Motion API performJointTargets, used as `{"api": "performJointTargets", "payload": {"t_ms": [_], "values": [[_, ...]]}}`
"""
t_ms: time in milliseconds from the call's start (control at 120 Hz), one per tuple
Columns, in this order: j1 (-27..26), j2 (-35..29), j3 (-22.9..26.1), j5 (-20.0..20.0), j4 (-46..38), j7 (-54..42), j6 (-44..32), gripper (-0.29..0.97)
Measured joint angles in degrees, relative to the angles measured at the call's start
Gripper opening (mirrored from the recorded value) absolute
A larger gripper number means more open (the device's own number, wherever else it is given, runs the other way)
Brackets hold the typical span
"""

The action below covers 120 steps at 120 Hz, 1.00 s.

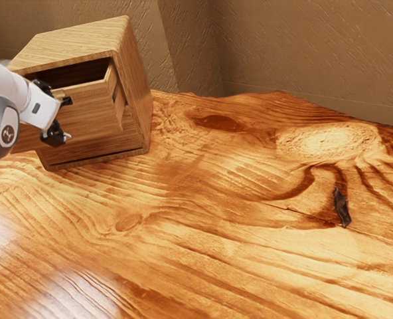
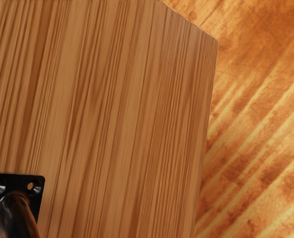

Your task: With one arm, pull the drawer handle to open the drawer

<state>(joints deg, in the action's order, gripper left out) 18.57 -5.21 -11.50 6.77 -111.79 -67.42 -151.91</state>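
A light wooden cabinet (image 1: 127,63) stands at the back of the table on the exterior view's left. Its drawer (image 1: 90,119) is pulled partway out, and a dark gap shows above the drawer front. My gripper (image 1: 57,121) is against the drawer front, shut on the black drawer handle (image 1: 56,137). The white hand covers most of the handle. In the wrist view the drawer's wood front (image 2: 97,114) is close up. The handle's black mounting plate (image 2: 15,186) and its bar (image 2: 13,215) run under my hand.
The wooden tabletop (image 1: 236,219) spreads wide to the exterior view's right of the cabinet. A small dark knot (image 1: 342,207) marks the wood at the far right. Textured beige walls (image 1: 303,46) close the back, and the cabinet sits near the corner.
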Motion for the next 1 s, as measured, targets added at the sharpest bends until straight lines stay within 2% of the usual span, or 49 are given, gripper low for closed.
{"api": "performJointTargets", "payload": {"t_ms": [58, 525, 692, 892, 950, 1000], "values": [[-0.14, -1.13, 0.0, 0.09, -1.13, -0.01, 0.01, 0.63], [-0.47, -6.78, 0.5, 0.33, -7.57, -0.12, -0.01, 0.7], [-0.39, -7.89, 0.57, -0.19, -7.9, -0.16, 0.07, 0.56], [-0.27, -8.78, 0.85, -0.37, -8.9, -0.13, 0.05, 0.57], [-0.06, -9.27, 0.98, -0.77, -8.78, -0.16, 0.08, 0.42], [0.12, -9.8, 1.0, -0.71, -8.71, -0.17, 0.08, 0.34]]}}
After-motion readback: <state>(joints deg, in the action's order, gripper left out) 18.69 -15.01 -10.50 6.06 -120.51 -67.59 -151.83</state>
